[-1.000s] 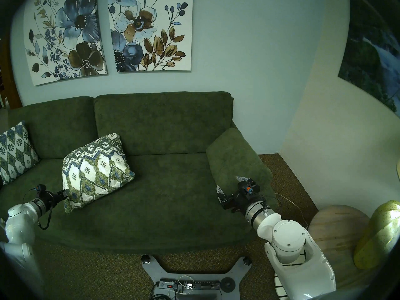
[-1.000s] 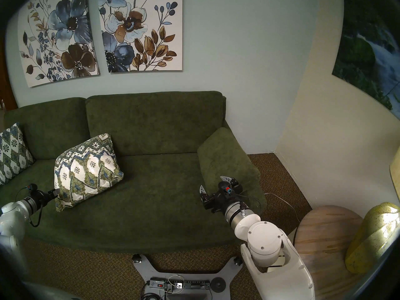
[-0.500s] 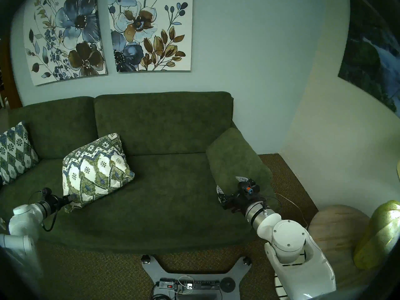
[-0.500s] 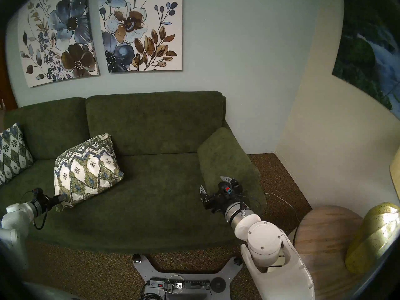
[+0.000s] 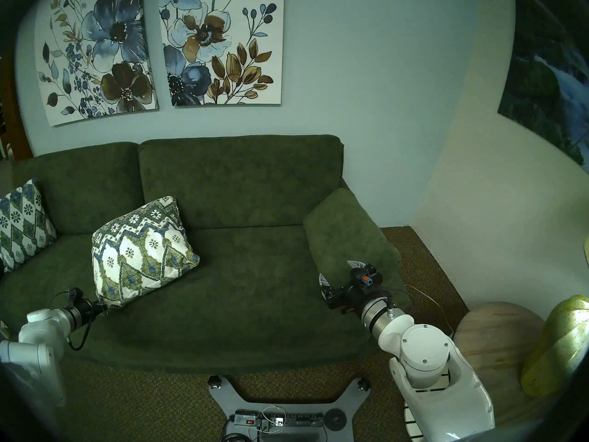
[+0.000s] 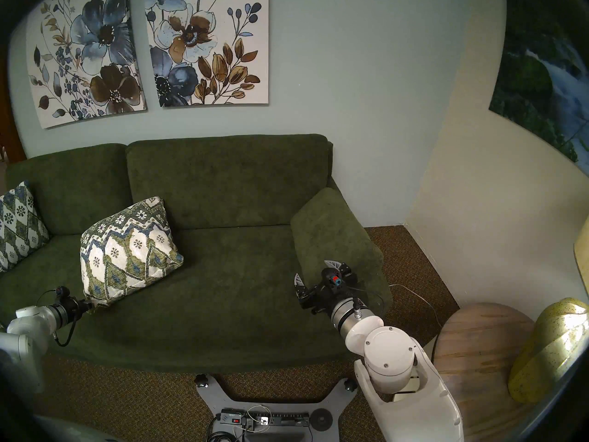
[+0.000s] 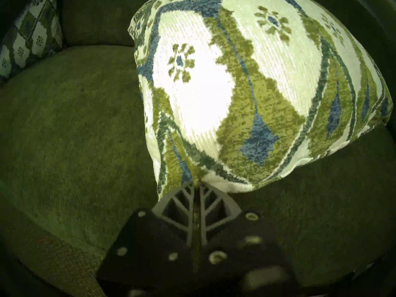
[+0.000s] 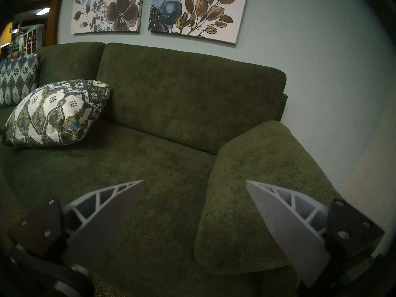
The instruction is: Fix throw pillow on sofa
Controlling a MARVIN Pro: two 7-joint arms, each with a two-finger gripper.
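Note:
The throw pillow point(image 5: 140, 253) point(image 6: 127, 256) point(image 7: 246, 86) point(image 8: 53, 116), cream with green and blue zigzags, lies tilted on the seat of the dark green sofa point(image 5: 248, 285) point(image 6: 236, 285) point(image 8: 182, 97), its top corner against the back cushions. My left gripper point(image 5: 106, 308) point(image 6: 93, 308) point(image 7: 197, 188) is shut on the pillow's near lower corner. My right gripper point(image 5: 339, 270) point(image 6: 314, 269) point(image 8: 195, 187) is open and empty, hovering by the front of the padded armrest point(image 5: 347, 237) point(image 8: 263, 183).
A second cushion with a diamond lattice point(image 5: 22, 221) point(image 6: 17, 221) point(image 8: 18, 75) leans at the sofa's left end. A round wooden side table point(image 5: 497, 342) with a yellow-green lamp base point(image 5: 554, 345) stands at the right. My base plate with a power strip point(image 5: 277, 419) is on the carpet.
My left gripper, shut on the pillow's corner, has moved down and toward the seat's front edge. The pillow has barely moved. The right arm has not moved.

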